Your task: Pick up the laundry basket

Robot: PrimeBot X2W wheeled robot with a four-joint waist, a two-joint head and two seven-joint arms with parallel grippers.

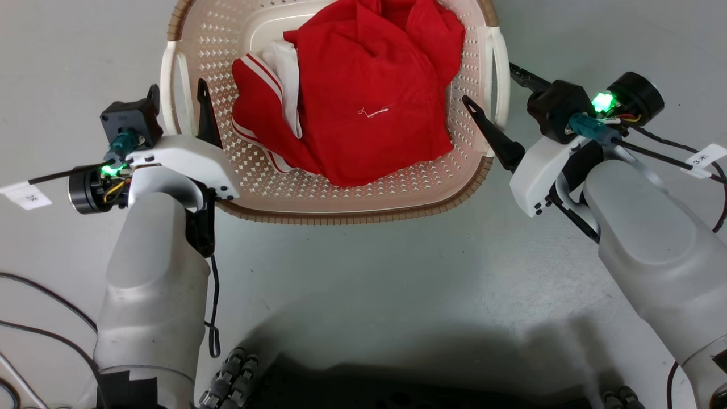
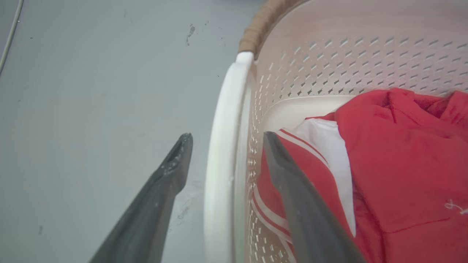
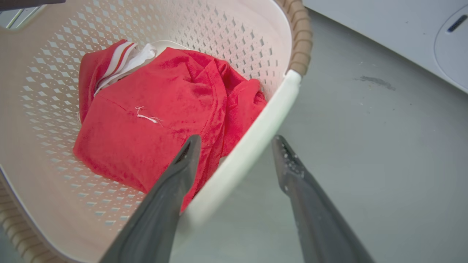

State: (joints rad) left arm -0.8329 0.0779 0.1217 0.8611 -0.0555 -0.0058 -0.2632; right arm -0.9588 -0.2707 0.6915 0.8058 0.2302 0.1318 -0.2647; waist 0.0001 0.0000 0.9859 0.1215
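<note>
The basket (image 1: 341, 215) sits on the floor (image 1: 363, 272) before us, with red clothes (image 1: 369, 74) inside. Our left gripper (image 1: 177, 85) straddles the left handle (image 1: 167, 79), our right gripper (image 1: 488, 82) the right handle (image 1: 501, 62). Both are spread wide, one finger inside, one outside.

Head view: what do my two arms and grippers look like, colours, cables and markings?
The left forearm and right forearm are smooth pale grey with white wrist shells. The left gripper and right gripper each have two long, dark, tapering fingers. Each wrist carries a black camera block, a teal connector, a green light and a black cable with a white paper tag.
</note>
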